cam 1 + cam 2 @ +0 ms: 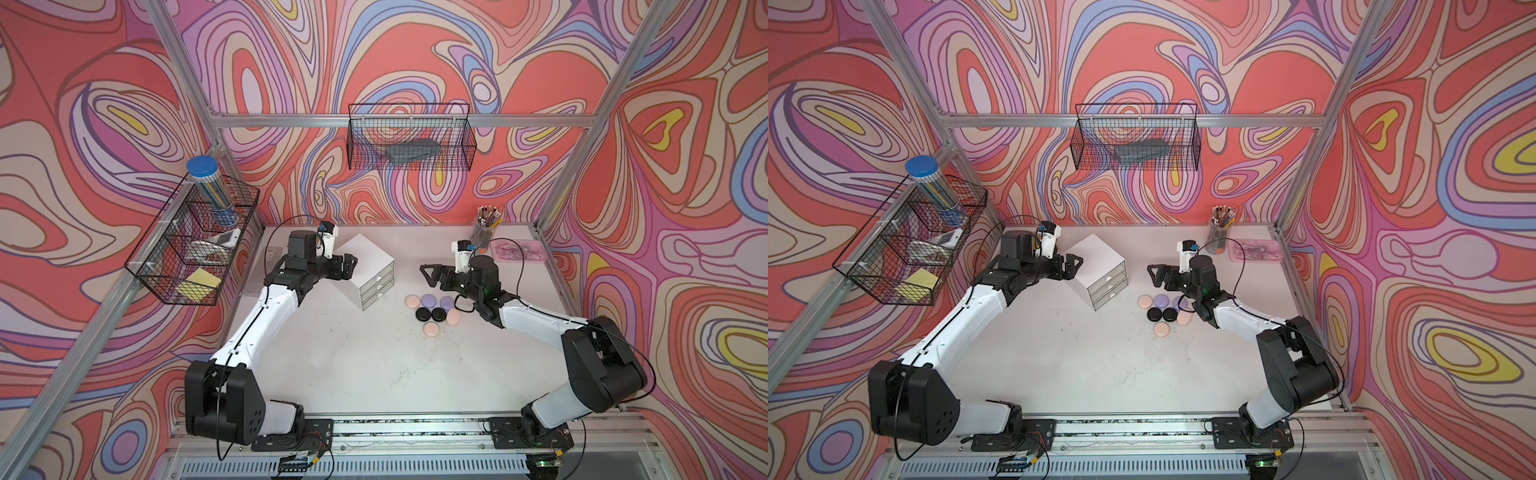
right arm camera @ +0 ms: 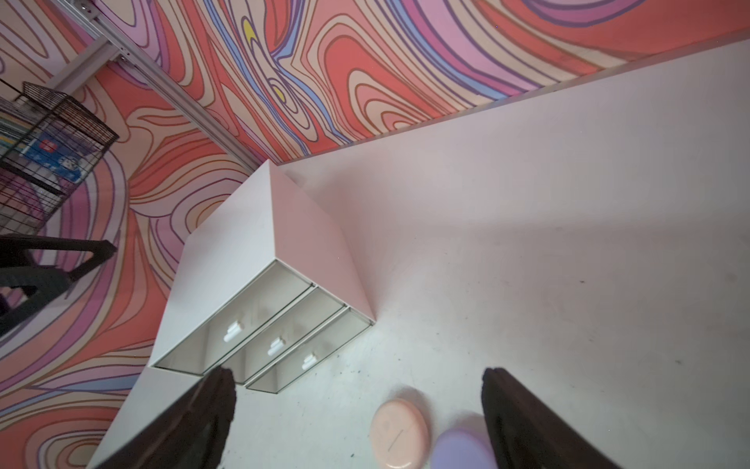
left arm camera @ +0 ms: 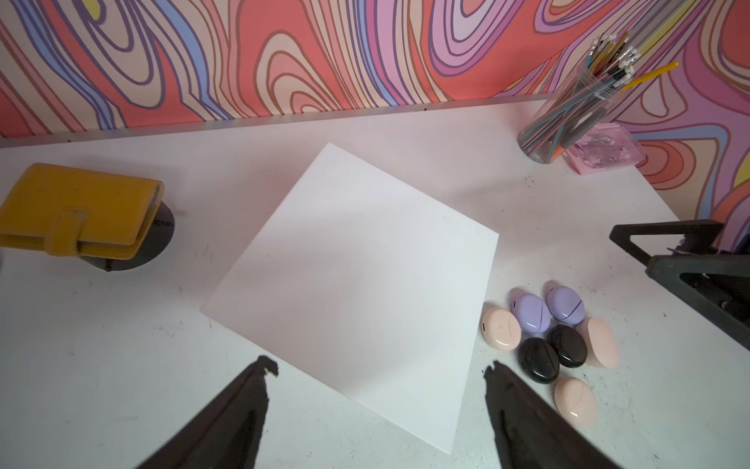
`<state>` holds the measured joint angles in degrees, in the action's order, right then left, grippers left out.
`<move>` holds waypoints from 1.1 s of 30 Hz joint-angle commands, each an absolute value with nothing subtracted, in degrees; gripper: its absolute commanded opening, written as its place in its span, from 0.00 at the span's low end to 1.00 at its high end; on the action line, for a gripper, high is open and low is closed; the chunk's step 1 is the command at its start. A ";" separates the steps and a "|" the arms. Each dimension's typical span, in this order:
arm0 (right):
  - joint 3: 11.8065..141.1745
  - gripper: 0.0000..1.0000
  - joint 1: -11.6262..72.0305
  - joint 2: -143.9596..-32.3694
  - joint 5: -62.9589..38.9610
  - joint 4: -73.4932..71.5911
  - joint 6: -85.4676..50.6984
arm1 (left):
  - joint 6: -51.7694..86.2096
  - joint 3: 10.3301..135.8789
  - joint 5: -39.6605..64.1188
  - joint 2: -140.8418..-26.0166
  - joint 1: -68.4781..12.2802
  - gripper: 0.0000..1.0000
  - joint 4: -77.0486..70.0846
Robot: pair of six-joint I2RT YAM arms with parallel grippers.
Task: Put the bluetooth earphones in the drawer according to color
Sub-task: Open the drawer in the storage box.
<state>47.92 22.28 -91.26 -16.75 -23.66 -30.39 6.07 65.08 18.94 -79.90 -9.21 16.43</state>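
Status of task items: seven earphone cases [image 1: 437, 314] lie in one tight cluster on the table [image 1: 374, 374], just off the drawer fronts of the white cabinet [image 1: 365, 257]. Count by colour: three pale pink, two lilac, two black. The two black ones sit side by side in the middle of the group. The cabinet's three clear drawers [image 2: 280, 345] appear shut, with their handles facing the cluster.

My left gripper [image 3: 379, 367] hangs above the cabinet's flat top, jaws spread wide with nothing between them. Whether it touches the top I cannot tell. My right gripper [image 2: 359, 373] hangs over the table between the drawer fronts and the cases, its jaws likewise wide apart and empty. One pink case [image 2: 399, 432] and one lilac case [image 2: 462, 450] lie just by its fingers.

Bystanders: pen cup [image 1: 484, 232] and pink tray [image 1: 517, 251] at the far right corner; yellow wallet [image 3: 77, 211] on the cabinet's side away from the cases.
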 commanded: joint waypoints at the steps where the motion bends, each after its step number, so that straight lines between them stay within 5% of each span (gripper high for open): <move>1: 48.95 0.96 23.17 -95.38 -20.05 -31.21 -37.54 | 7.32 65.21 20.75 -81.17 -9.76 0.84 15.47; 12: 53.09 0.96 29.16 -104.85 -20.17 -39.48 -44.66 | 6.43 64.64 21.53 -84.49 -9.76 0.53 13.91; 18: 53.88 0.96 30.10 -108.74 -21.01 -45.17 -49.98 | 6.15 64.60 21.49 -85.38 -9.76 0.26 13.86; 33: 56.75 0.87 32.60 -113.90 -21.14 -49.27 -55.14 | 6.42 67.41 17.49 -88.86 -9.76 0.00 18.55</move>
